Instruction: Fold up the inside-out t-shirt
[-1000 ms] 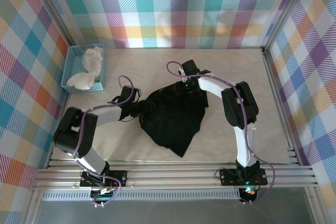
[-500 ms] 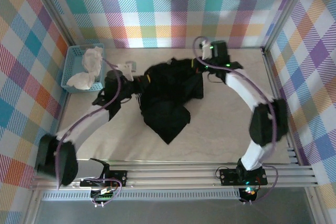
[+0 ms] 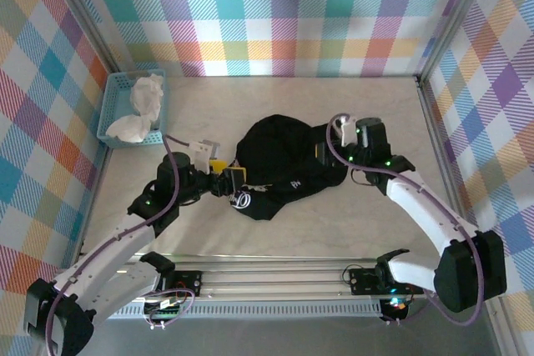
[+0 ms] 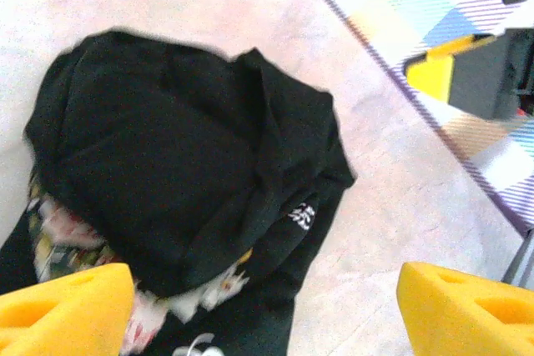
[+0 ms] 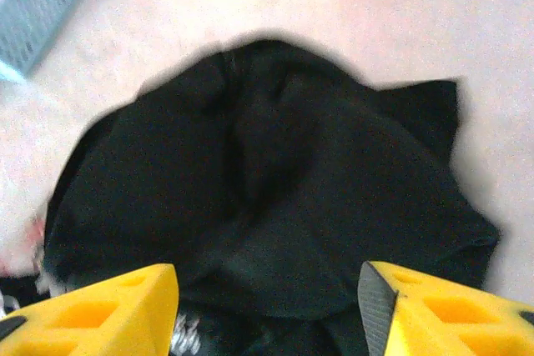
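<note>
- While the black t-shirt (image 3: 279, 156) lies crumpled in a heap at the middle of the table (image 3: 384, 114), an arm reaches it from each side.
- At the heap's left edge, the left gripper (image 3: 232, 179) has its yellow fingers (image 4: 67, 306) spread wide, pinching nothing.
- At the right edge, the right gripper (image 3: 327, 154) is likewise spread, the cloth just ahead of it.
- A rose print (image 4: 62, 235) peeks out near the left gripper.

The overhead camera looks down from behind both arm bases (image 3: 167, 279) over the whole pale table (image 3: 225, 102). Each wrist camera hangs close above the crumpled black cotton t-shirt (image 3: 284, 164), facing it from opposite sides. All three views share it.
</note>
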You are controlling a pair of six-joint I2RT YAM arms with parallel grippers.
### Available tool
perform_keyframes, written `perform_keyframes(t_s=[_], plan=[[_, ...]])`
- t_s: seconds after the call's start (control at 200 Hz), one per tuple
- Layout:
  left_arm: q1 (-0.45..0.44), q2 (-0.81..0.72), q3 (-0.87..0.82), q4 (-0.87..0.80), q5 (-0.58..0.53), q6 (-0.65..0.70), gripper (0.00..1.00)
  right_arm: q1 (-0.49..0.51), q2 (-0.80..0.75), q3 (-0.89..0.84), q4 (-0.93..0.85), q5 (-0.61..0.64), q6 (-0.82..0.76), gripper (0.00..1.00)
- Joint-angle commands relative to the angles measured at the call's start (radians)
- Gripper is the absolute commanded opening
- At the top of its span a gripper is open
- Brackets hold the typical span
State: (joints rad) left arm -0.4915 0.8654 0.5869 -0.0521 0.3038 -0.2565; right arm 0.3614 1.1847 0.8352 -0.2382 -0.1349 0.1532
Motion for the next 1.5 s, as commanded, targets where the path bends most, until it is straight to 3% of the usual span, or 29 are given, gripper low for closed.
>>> perform_keyframes(t_s=[0.0,0.12,0.26,0.545,0.625,0.675,0.79,0.9,1.11,1.36,1.41,1.495], plan=[[-0.036,0.063,0.036,-0.061,-0.073,-0.051,0.8,0.047,0.018,0.012,-0.058,-0.026,0.047,0.61],[-0.141,0.264,0.136,-0.146,-0.223,0.01,0.8,0.06,0.118,0.054,-0.114,-0.006,0.091,0.62],[-0.131,0.432,0.223,-0.172,-0.372,-0.038,0.83,0.133,0.244,0.104,-0.017,-0.08,0.098,0.66],[0.004,0.423,0.165,-0.18,-0.326,-0.125,0.84,0.307,0.537,0.311,-0.045,-0.088,-0.166,0.82],[0.011,0.402,0.132,-0.194,-0.286,-0.139,0.84,0.348,0.62,0.383,-0.104,-0.019,-0.216,0.82],[0.011,0.38,0.107,-0.196,-0.246,-0.153,0.84,0.353,0.666,0.423,-0.136,0.034,-0.219,0.76],[-0.006,0.307,0.054,-0.193,-0.18,-0.146,0.84,0.328,0.672,0.454,-0.138,0.141,-0.201,0.34],[-0.028,0.284,0.029,-0.168,-0.113,-0.14,0.84,0.247,0.592,0.446,-0.117,0.074,-0.138,0.0],[-0.087,0.449,0.073,-0.029,-0.092,-0.15,0.8,0.077,0.441,0.411,-0.014,-0.332,0.012,0.04],[-0.107,0.619,0.183,0.141,-0.056,-0.148,0.75,0.073,0.442,0.422,-0.031,-0.45,0.07,0.11],[-0.107,0.64,0.195,0.162,-0.055,-0.148,0.69,0.074,0.447,0.429,-0.036,-0.464,0.076,0.12],[-0.107,0.661,0.212,0.183,-0.068,-0.145,0.49,0.073,0.452,0.442,-0.047,-0.468,0.075,0.15]])
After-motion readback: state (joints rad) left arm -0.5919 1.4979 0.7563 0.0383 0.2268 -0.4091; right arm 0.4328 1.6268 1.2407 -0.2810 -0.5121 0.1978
